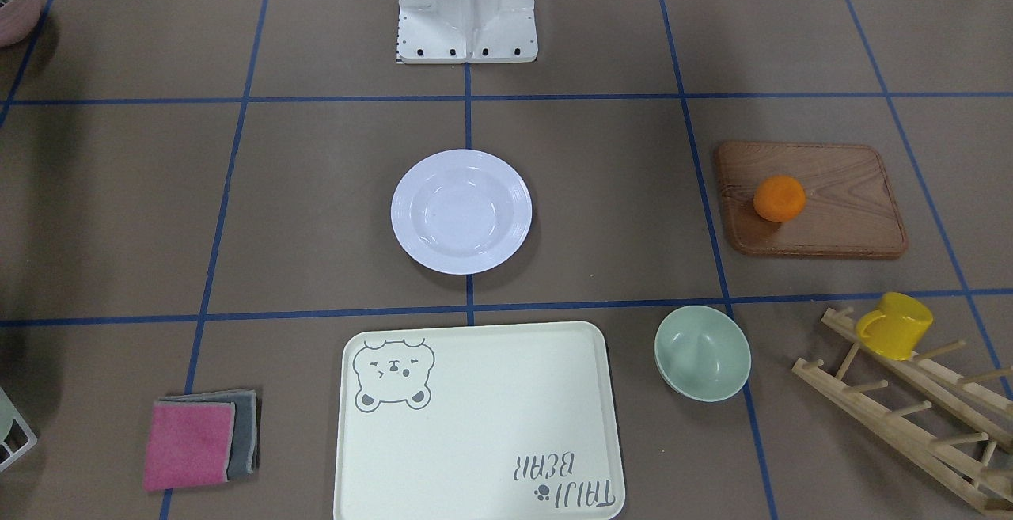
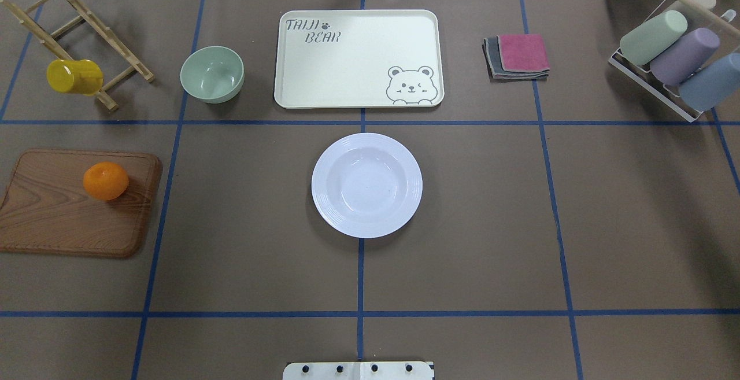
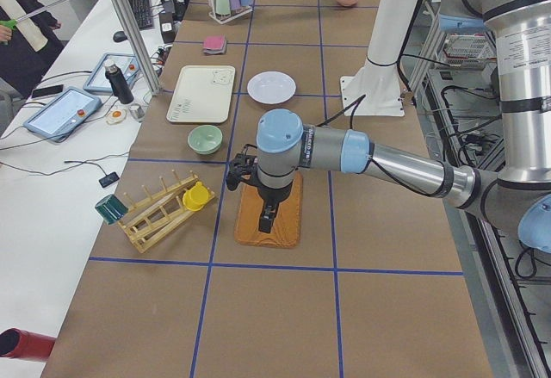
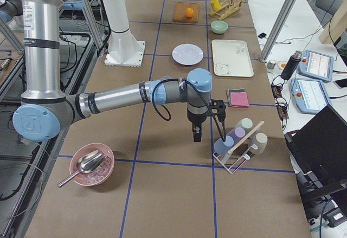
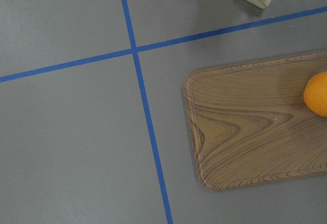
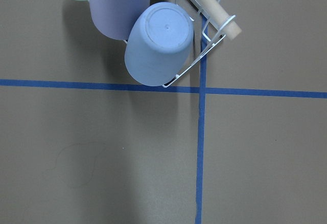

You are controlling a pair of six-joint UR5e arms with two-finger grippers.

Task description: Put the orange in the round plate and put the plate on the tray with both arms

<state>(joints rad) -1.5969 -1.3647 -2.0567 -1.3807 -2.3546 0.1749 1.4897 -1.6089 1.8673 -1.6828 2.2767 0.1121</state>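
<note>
The orange (image 2: 106, 180) rests on a brown wooden board (image 2: 69, 206) at the table's left side. It also shows at the right edge of the left wrist view, orange (image 5: 317, 94). The white round plate (image 2: 366, 185) lies empty in the middle of the table. Beyond it lies the empty cream bear tray (image 2: 358, 56). My left gripper (image 3: 269, 216) hangs above the board, seen only in the exterior left view. My right gripper (image 4: 195, 134) hangs above the table near the cup rack, seen only in the exterior right view. I cannot tell whether either is open or shut.
A pale-green bowl (image 2: 212, 73) stands left of the tray. A yellow mug (image 2: 74, 76) hangs on a wooden rack (image 2: 87, 27). Folded pink and grey cloths (image 2: 517, 56) and a wire rack of cups (image 2: 670, 59) are at the right. The white base (image 1: 467, 5) stands in front of the plate.
</note>
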